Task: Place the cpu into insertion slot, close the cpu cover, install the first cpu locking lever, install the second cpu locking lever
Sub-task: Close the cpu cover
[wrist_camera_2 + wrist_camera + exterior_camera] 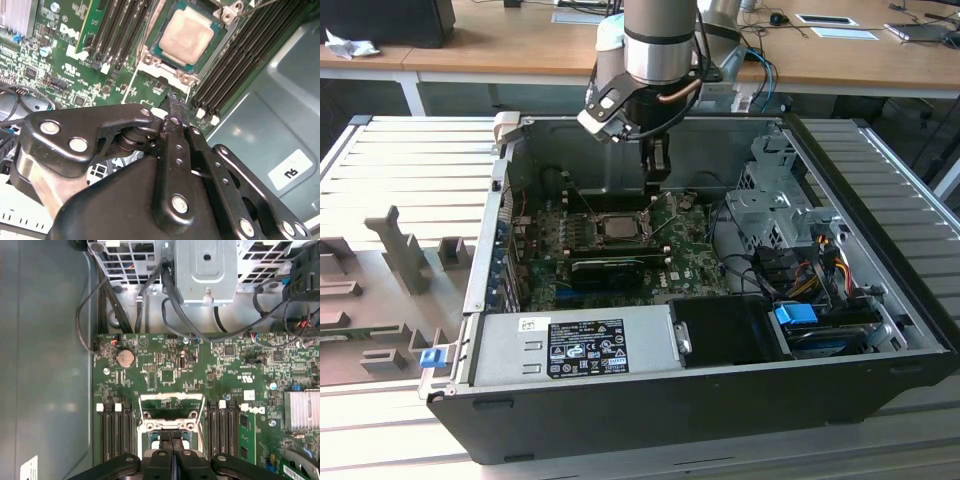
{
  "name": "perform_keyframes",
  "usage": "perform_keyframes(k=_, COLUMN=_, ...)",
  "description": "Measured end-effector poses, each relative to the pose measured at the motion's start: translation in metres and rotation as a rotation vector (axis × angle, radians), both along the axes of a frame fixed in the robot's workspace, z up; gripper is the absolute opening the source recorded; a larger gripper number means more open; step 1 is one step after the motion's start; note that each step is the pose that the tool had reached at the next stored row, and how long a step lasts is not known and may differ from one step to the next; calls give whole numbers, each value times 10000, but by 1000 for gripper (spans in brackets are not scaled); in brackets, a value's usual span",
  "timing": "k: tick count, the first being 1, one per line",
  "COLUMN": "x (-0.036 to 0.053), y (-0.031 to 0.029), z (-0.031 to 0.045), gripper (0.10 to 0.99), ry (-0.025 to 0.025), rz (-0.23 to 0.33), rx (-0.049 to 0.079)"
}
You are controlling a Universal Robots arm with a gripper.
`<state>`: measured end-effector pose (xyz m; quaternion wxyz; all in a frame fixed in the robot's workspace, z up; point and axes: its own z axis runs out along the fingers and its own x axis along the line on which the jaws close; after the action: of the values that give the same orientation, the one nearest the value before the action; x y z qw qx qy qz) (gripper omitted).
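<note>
Claw [658, 178] pinched shut above the socket, cpu [618, 226] seated.
In the exterior view I see the claw hanging inside the computer case [620, 410], fingers drawn narrow. The cpu lies below its tips, a little toward the exterior view's left. In the second wrist view the fingertips [172, 100] meet, and I can see nothing between them. Just beyond them the cpu [187, 35] sits flat in the insertion slot [226, 16]. In the first wrist view the cpu cover [172, 399] stands just past the closed tips, and the green board [165, 365] shows through its window.
</note>
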<state>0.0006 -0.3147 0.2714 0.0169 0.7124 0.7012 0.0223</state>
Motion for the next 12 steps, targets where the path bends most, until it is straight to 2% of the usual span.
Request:
perform_keyframes(k=8, x=167, y=10, z=0, gripper=106, ry=3, rz=0, rx=-1)
perform_keyframes(k=12, x=207, y=10, z=-1, gripper=106, ry=2, rz=2, rx=0)
